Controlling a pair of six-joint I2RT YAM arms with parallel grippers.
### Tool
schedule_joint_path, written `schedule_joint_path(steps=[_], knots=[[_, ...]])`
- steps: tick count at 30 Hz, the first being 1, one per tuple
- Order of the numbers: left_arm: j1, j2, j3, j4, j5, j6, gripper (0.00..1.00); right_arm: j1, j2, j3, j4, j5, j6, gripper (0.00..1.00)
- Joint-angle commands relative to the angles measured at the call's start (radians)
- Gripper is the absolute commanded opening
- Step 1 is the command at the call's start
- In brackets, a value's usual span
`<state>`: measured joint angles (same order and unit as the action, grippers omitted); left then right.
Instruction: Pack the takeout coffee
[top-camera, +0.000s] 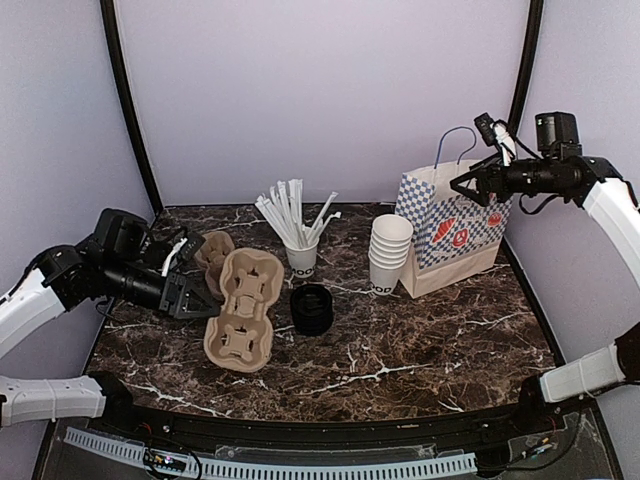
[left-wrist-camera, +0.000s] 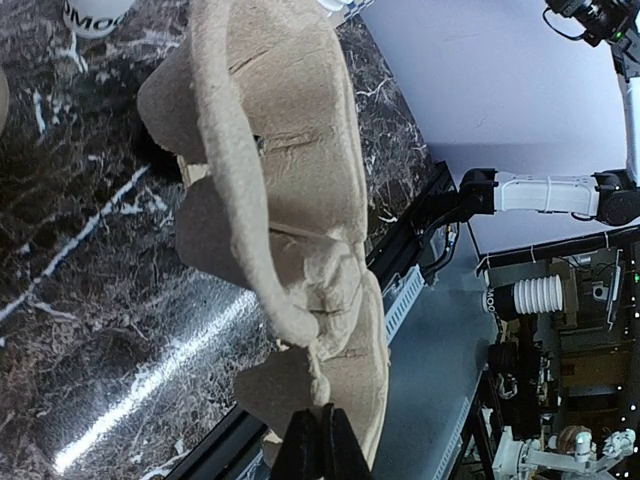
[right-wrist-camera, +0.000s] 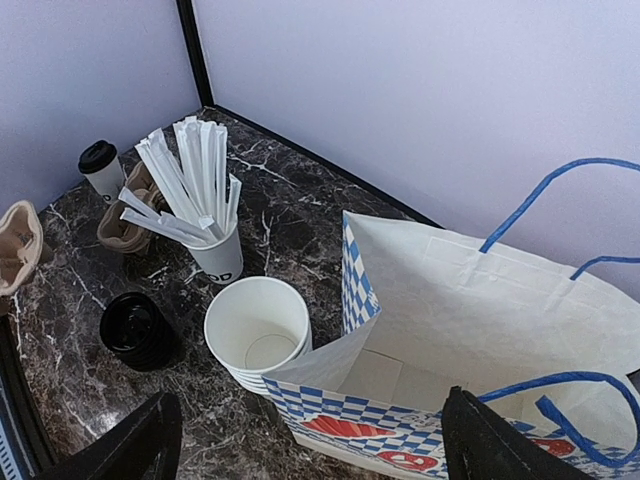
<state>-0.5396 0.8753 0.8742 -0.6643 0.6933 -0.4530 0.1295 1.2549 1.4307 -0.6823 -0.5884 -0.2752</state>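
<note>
Left jaws clench the carrier (left-wrist-camera: 300, 200) rim; right jaws hang spread above the bag (right-wrist-camera: 480, 300). Lidded coffee (right-wrist-camera: 100, 165) stands on the tabletop (top-camera: 400, 350) beyond the left jaws. Recommended: lay the carrier flat, pockets up, before fetching it.

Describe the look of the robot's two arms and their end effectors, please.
The left arm and right arm have white rounded links with black joints. The left end effector and right end effector are black, two-fingered. At the right wrist, thin cables loop.
</note>
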Motion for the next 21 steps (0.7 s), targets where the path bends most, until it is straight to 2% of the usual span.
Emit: schedule_joint_path(steps=[1, 5, 8, 10, 11, 12, 14, 17, 21], knots=[[-0.032, -0.027, -0.171, 0.065, 0.016, -0.101, 0.00, -0.007, 0.008, 0.007, 0.036, 0.024, 0.024, 0.91], [-0.060, 0.024, -0.277, 0.193, 0.010, -0.141, 0.00, -0.008, 0.007, 0.002, 0.033, 0.022, 0.028, 0.91], [-0.062, 0.099, -0.297, 0.211, -0.034, -0.129, 0.03, -0.002, -0.002, -0.025, 0.028, 0.021, 0.001, 0.90], [-0.062, 0.142, -0.275, 0.173, -0.088, -0.108, 0.39, 0.030, 0.006, -0.029, -0.014, 0.046, -0.052, 0.90], [-0.061, 0.152, -0.245, 0.135, -0.119, -0.087, 0.47, 0.058, 0.017, -0.018, -0.047, 0.076, -0.089, 0.89], [-0.062, 0.169, -0.226, 0.113, -0.156, -0.074, 0.60, 0.087, 0.032, 0.010, -0.079, 0.110, -0.126, 0.88], [-0.062, 0.178, -0.140, 0.020, -0.233, -0.016, 0.72, 0.168, 0.072, 0.061, -0.142, 0.222, -0.196, 0.85], [-0.062, 0.192, 0.023, -0.110, -0.333, 0.052, 0.78, 0.278, 0.156, 0.136, -0.177, 0.366, -0.254, 0.79], [-0.062, 0.225, 0.132, -0.144, -0.424, 0.095, 0.79, 0.381, 0.333, 0.278, -0.252, 0.483, -0.268, 0.71]])
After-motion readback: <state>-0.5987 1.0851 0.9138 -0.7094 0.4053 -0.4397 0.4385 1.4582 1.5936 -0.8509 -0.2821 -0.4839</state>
